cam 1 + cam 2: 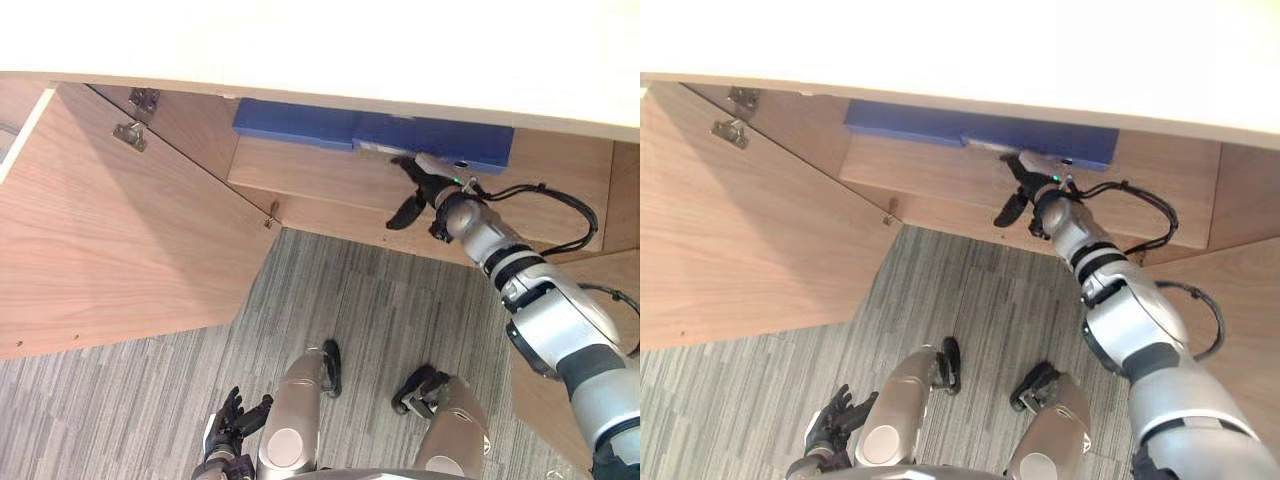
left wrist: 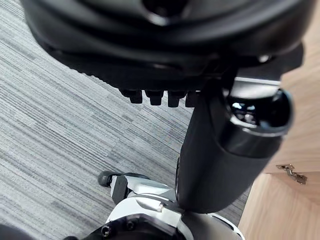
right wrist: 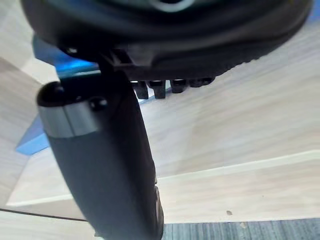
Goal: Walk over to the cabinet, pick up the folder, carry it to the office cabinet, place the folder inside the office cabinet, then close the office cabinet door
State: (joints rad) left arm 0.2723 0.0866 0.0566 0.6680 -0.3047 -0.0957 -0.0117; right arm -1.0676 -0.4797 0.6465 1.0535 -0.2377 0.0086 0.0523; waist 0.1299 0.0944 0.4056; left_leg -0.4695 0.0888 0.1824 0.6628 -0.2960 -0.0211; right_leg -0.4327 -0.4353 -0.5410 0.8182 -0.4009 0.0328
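Observation:
Two blue folders lie flat side by side on the wooden shelf point(image 1: 320, 170) inside the open office cabinet, pushed towards the back. My right hand point(image 1: 424, 183) reaches into the cabinet just in front of the right-hand folder, open, with its fingertips point(image 1: 403, 162) at the folder's front edge and its thumb hanging down. In the right wrist view a folder point(image 3: 37, 140) shows as a blue strip past the thumb. My left hand point(image 1: 231, 417) hangs low by my side, open and holding nothing.
The cabinet's left door point(image 1: 110, 230) stands wide open, with metal hinges point(image 1: 131, 133) on its inner face. A pale cabinet top point(image 1: 350, 50) overhangs the shelf. Another wooden panel point(image 1: 545, 400) stands at the right. Grey striped carpet point(image 1: 360, 300) covers the floor.

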